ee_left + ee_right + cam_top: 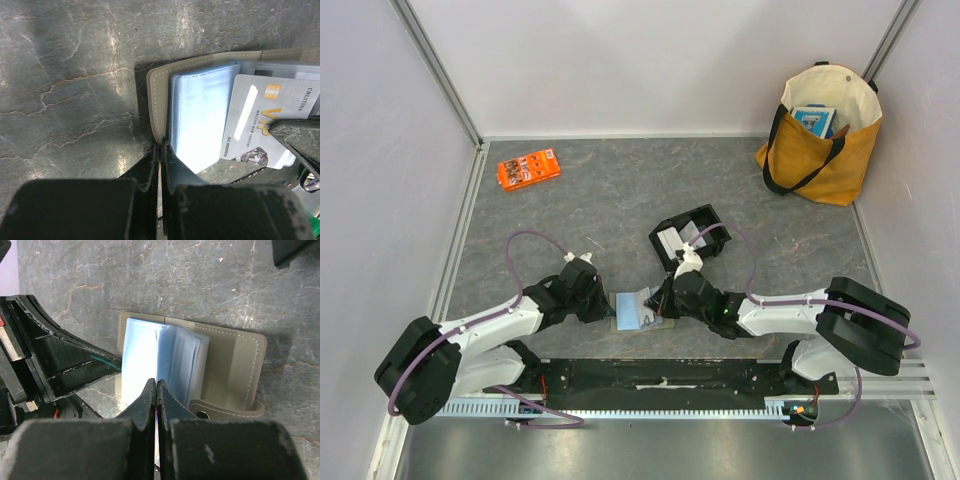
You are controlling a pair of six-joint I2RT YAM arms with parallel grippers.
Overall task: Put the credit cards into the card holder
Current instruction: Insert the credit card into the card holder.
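The card holder [632, 310] lies open on the table between both grippers, taupe cover [235, 370] outside and pale blue sleeves [200, 115] inside. My left gripper [160, 146] is shut on the edge of its cover at the middle of the left side. One of the credit cards [260, 120], whitish-grey with VIP lettering, is tilted up over the sleeves. My right gripper [157, 384] is shut on that card, which shows only edge-on between its jaws in the right wrist view. In the top view the left gripper [603, 305] and right gripper [663, 300] flank the holder.
A black open tray [700, 222] with a pale flat piece inside stands just behind the right gripper. An orange packet [528, 168] lies at the back left. A yellow tote bag [820, 140] stands in the back right corner. Walls close in the table's sides.
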